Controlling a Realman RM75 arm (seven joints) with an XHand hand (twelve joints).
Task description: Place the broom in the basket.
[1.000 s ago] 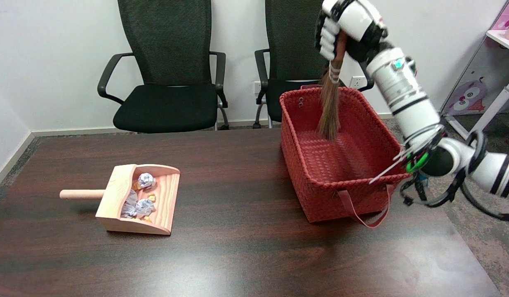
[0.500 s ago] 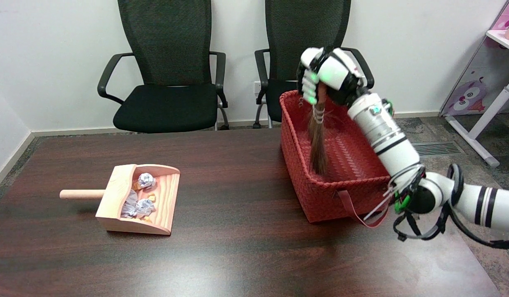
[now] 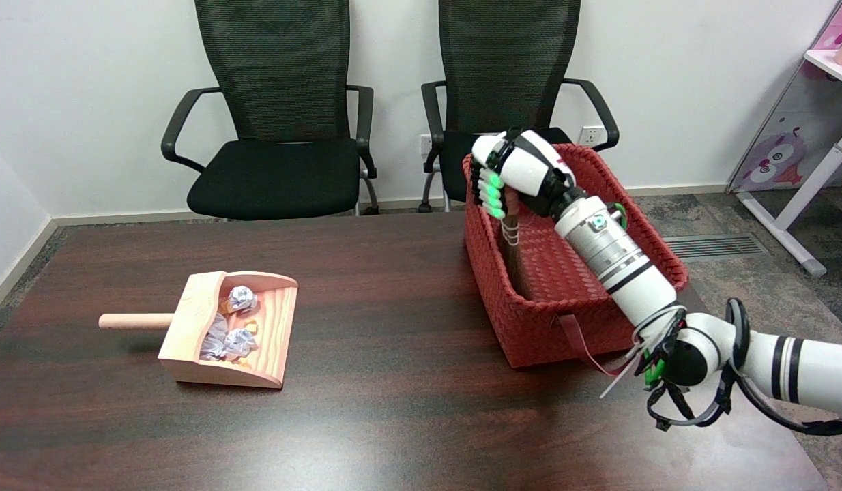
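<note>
While gripped by one robot hand (image 3: 513,174), one broom (image 3: 515,262) inside one basket (image 3: 530,327)

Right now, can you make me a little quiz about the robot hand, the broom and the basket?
1. True or false: the robot hand is holding the broom by its handle.
2. Where are the broom's bristles? A) on the table B) down inside the red basket C) in the wooden dustpan
3. Fill in the blank: the crumpled paper balls lie in the ______.

Key:
1. True.
2. B. The bristles reach down inside the basket, by its left wall.
3. Dustpan, on the table's left side.
</note>
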